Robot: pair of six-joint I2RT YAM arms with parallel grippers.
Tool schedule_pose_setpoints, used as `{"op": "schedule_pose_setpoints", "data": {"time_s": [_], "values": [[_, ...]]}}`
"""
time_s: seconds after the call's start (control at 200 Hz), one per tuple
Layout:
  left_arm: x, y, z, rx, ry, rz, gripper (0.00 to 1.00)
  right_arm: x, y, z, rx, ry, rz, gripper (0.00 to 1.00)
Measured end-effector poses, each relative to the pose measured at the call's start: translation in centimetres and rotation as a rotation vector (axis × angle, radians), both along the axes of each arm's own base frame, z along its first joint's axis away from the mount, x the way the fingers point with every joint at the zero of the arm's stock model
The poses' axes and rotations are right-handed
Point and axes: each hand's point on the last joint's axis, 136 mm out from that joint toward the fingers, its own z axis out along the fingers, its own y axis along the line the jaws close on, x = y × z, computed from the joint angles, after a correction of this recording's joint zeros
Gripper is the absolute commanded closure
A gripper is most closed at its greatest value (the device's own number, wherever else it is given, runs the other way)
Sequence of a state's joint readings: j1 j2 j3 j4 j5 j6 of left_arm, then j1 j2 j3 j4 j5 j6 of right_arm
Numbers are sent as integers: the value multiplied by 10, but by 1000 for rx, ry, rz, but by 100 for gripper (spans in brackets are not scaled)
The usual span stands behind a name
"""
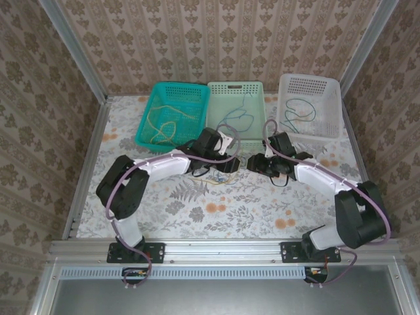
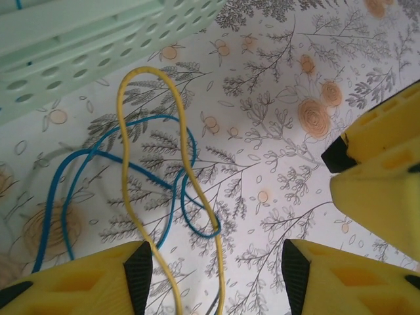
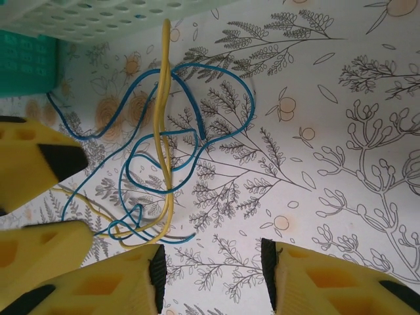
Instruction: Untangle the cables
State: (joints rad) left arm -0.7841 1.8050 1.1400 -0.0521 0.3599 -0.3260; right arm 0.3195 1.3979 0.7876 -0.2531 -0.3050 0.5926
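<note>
Yellow cable (image 2: 121,151) lies on the flowered table (image 3: 341,131) as a long, narrow loop. Its long axis runs straight out from the left gripper (image 2: 216,282) toward the pale green basket (image 2: 98,46) ahead. Both ends of the loop pass back between the fingers. The jaws are spread with a clear gap on either side of the wire, so nothing is pinched.

A blue cable (image 3: 252,102) weaves across the yellow one just ahead of those fingertips and off to their left.

The right gripper (image 3: 211,275) is also spread and empty. For it, the knot sits ahead and to the left rather than in line with its jaws. The left arm is therefore the better placed. Closing where it is would probably catch the yellow strands alone, though a blue bend lies very near.
</note>
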Motion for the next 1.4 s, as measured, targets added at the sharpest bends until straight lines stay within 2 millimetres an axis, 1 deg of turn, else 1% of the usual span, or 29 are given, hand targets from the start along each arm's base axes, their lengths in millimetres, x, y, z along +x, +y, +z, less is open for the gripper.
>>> {"op": "schedule_pose_setpoints", "data": {"time_s": [0.075,0.145,0.3,0.405,0.52,0.63,0.735,0.82,0.855,1.01,1.09,1.295,1.4], "values": [[3,-6,-1,-9,21,-1,48,0,-2,5,9,-21,-12,53],[4,-10,-4,-13,37,-1,49,1,-2,9,15,-36,-16,53],[3,-10,-16,6,74,8,51,1,-5,10,17,-45,-26,52],[3,-10,-20,15,85,9,52,3,-9,12,18,-49,-38,52],[3,-10,-24,20,95,13,60,4,-12,14,21,-57,-49,52],[3,-10,-23,19,95,16,63,4,-13,15,22,-61,-51,52],[6,-12,-21,13,92,18,72,1,-14,14,21,-59,-51,52],[10,-12,-22,10,90,23,74,1,-15,16,23,-66,-54,51],[11,-11,-23,11,93,25,77,1,-16,18,24,-71,-56,51],[13,-9,-23,10,96,32,94,3,-20,24,27,-91,-68,51],[13,-9,-23,11,90,27,100,3,-20,25,27,-92,-68,51],[11,-6,-22,10,87,28,100,3,-20,25,28,-93,-68,51],[10,-4,-10,0,67,29,100,3,-19,25,28,-93,-66,51]]}}
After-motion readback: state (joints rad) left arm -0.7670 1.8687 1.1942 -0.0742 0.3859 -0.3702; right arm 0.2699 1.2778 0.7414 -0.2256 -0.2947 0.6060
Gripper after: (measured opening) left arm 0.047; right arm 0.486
